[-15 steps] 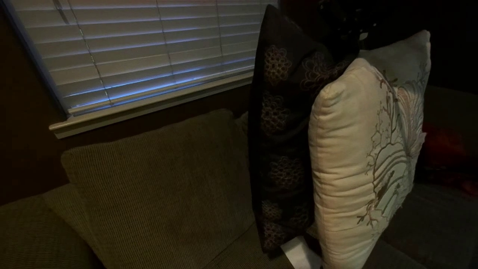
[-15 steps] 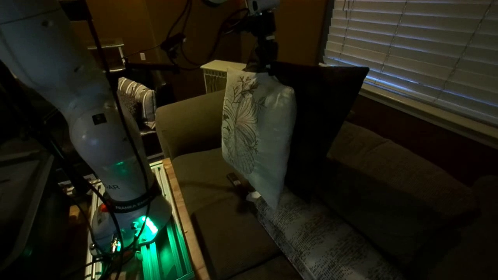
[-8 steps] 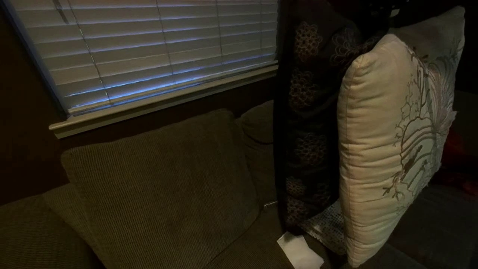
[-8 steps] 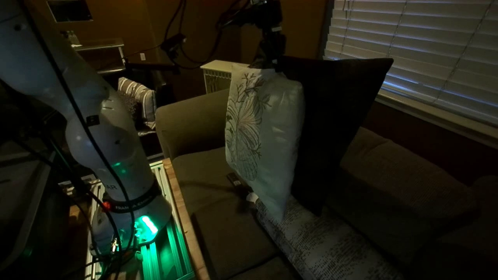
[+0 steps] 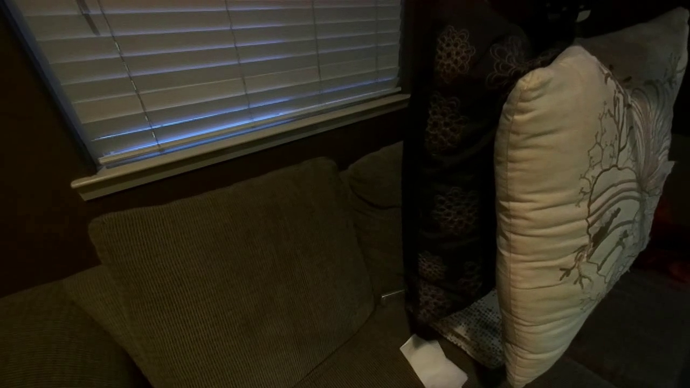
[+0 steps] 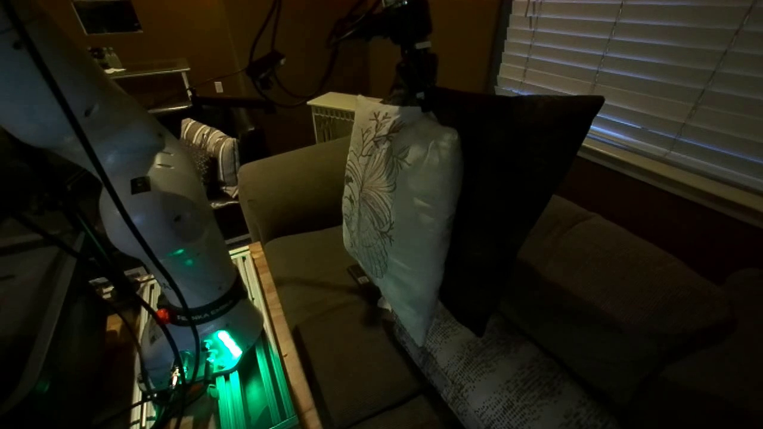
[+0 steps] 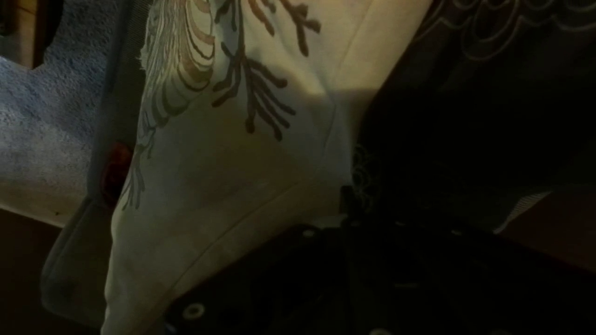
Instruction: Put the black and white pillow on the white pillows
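Currently, the gripper (image 6: 412, 94) is holding the black and white pillow (image 6: 400, 211) near its top; the jaws are standing close together, pinching the cloth where the cream side and a dark flowered part (image 5: 455, 210) are meeting. Whether this dark part is forming one piece with the cream side, I cannot tell. The pillow is hanging roughly upright above the sofa (image 6: 307, 259), showing its branching plant design in both exterior views. Its lower corner is pointing down over the white pillows (image 6: 506, 375), of which I am seeing one speckled cushion; whether the corner is touching it, I cannot tell. In an exterior view, a white paper-like piece (image 5: 431, 361) is lying near this cushion. Pale blinds (image 6: 644, 71) are hanging behind the sofa, and the robot arm (image 6: 161, 208) is standing in front of it, with a green light (image 6: 228, 345) glowing at its base.
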Robot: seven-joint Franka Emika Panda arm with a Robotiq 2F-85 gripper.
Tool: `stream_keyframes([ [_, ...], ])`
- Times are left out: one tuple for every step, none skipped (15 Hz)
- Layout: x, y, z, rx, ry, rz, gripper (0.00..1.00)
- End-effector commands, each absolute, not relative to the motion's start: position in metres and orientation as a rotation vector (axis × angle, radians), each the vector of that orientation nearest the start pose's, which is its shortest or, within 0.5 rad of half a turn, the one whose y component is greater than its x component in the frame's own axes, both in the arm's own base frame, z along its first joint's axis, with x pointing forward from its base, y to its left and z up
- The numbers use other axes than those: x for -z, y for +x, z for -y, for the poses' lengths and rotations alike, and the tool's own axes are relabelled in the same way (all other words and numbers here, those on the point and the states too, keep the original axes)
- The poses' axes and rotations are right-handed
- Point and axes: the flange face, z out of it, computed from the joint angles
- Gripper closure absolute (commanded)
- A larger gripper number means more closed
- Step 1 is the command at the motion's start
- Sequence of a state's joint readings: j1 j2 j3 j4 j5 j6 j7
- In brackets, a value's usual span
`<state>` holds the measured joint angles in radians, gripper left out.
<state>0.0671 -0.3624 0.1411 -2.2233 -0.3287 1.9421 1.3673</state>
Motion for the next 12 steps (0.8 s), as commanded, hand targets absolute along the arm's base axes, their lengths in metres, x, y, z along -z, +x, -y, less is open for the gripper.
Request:
stream_keyframes([
  [-0.531, 0.448, -0.078, 0.512, -2.853, -1.667, 0.99],
  [-0.527, 0.449, -0.076, 0.487, -2.862, -1.666, 0.99],
  [-0.52, 0.45, -0.071, 0.479, -2.87, -1.663, 0.99],
  [-0.515, 0.45, -0.07, 0.466, -2.879, -1.672, 0.99],
  [-0.509, 0.451, -0.065, 0.453, -2.89, -1.675, 0.99],
  [-0.504, 0.452, -0.061, 0.438, -2.892, -1.684, 0.99],
  [-0.501, 0.453, -0.056, 0.429, -2.888, -1.702, 0.99],
  [-0.501, 0.454, -0.052, 0.428, -2.886, -1.715, 0.99],
  [-0.504, 0.454, -0.047, 0.433, -2.881, -1.729, 0.99],
  [-0.505, 0.455, -0.041, 0.441, -2.876, -1.74, 0.99],
  [-0.508, 0.455, -0.036, 0.448, -2.868, -1.75, 0.99],
  [-0.511, 0.456, -0.029, 0.464, -2.868, -1.751, 0.99],
])
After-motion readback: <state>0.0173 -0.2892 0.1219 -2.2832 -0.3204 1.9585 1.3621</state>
